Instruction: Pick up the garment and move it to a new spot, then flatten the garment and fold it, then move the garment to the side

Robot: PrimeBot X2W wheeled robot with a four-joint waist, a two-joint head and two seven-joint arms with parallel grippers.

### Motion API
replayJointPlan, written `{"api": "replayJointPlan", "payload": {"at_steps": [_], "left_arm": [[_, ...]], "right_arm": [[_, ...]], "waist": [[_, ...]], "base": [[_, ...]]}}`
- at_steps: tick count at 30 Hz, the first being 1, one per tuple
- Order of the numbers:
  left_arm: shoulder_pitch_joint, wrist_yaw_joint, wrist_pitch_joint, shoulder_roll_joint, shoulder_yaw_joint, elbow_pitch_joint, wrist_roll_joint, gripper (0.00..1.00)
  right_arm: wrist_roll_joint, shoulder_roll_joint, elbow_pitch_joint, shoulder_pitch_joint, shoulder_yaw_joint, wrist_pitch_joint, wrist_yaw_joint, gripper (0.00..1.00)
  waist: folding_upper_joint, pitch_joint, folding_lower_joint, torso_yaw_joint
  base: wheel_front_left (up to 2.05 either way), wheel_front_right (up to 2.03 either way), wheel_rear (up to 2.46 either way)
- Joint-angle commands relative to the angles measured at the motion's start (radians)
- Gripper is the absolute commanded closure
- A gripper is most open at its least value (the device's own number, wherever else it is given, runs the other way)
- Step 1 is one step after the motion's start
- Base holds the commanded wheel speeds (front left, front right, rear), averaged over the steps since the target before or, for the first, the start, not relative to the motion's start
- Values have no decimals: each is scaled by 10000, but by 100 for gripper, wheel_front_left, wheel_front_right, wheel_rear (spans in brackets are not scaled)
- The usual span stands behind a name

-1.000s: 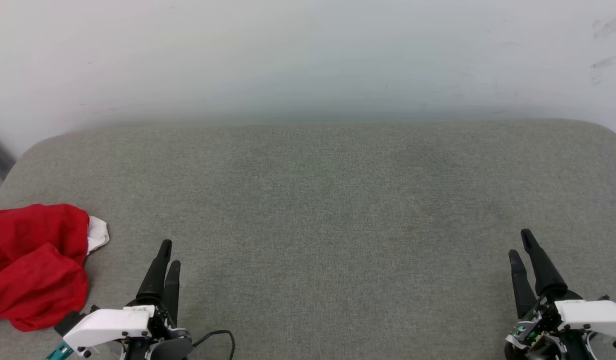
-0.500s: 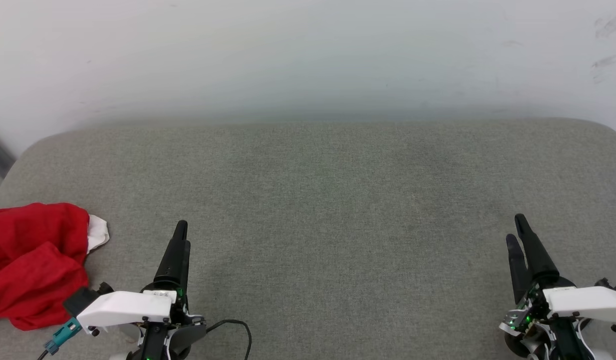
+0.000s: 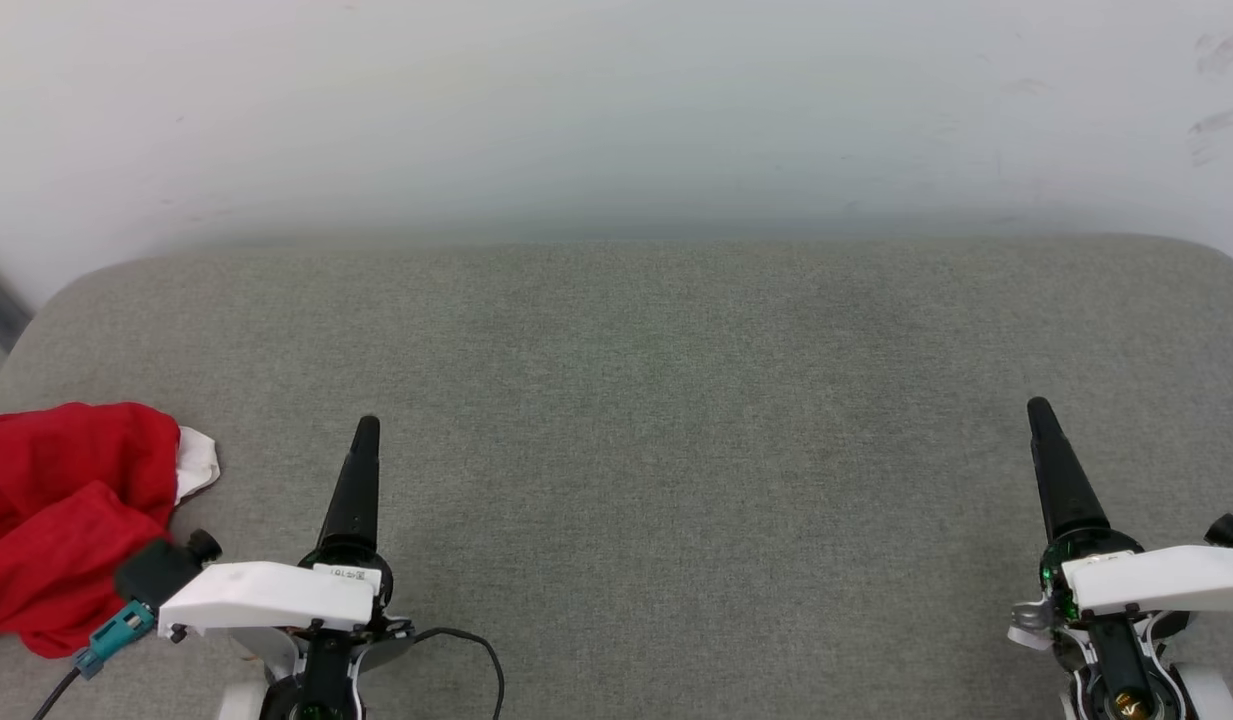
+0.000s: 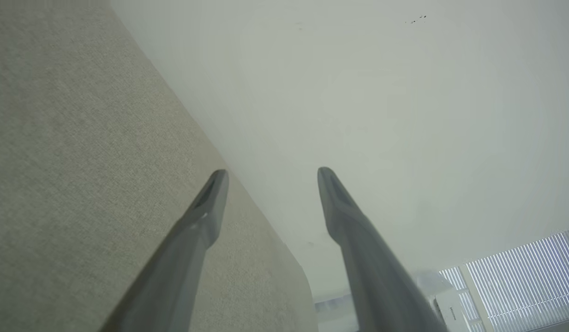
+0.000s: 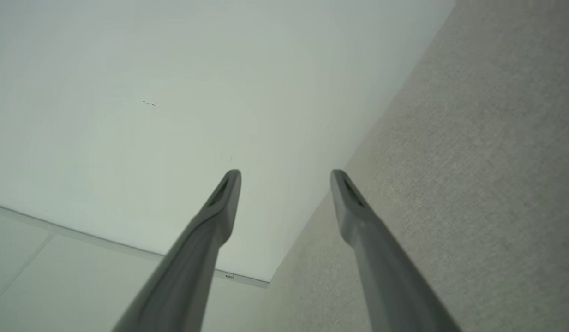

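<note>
You are looking at a red shirt (image 3: 71, 520) that is lying in a crumpled heap at the left edge of the grey cushion (image 3: 676, 400), close to your left side and partly running out of the head view. A bit of white sleeve (image 3: 198, 465) is sticking out at its upper right corner.

Your left pincer (image 3: 366, 430) is hovering just beside the shirt, to its right, with the fingers pointing away from you toward the pale wall (image 3: 616, 120). In the wrist view its two fingers are standing wide apart with nothing between them, so it is released and empty. Your right pincer (image 3: 1038, 410) is waiting well apart from the shirt, at the far right of the cushion, and it is also spread open and holding nothing.

I am judging that the shirt will be light, soft and limp. It will be hanging down and changing its shape as soon as you are lifting it, and the smooth jersey cloth may be sliding between the narrow dark fingers. For a good hold, you are better pinching a thick raised fold on the top of the heap, or the edge near the white sleeve, because there several layers are lying together. A thin single layer may be slipping out.

The cushion is covered with a rough woven fabric, is flat on top and is rounded at its far corners. It looks a little soft, so the fingertips may be pressing into it without harm. The wall is smooth, with a few dark marks.
</note>
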Motion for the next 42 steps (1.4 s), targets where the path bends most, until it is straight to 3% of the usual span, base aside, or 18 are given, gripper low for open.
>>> {"api": "replayJointPlan", "payload": {"at_steps": [1,29,42], "left_arm": [[-306,-4,-103,29,-28,-212,410,0],[-621,-3,-993,337,-574,177,6142,0],[-743,150,-1328,395,-695,584,8029,0]], "right_arm": [[-371,-46,-204,-310,43,-108,2,0],[-6698,-362,448,-686,458,-996,3,0],[-8696,-230,867,-804,329,-1336,2,0]], "waist": [[-1,4,0,4],[-1,4,0,81],[-1,-6,0,123]], "base": [[0,0,0],[0,0,0],[0,0,0]]}}
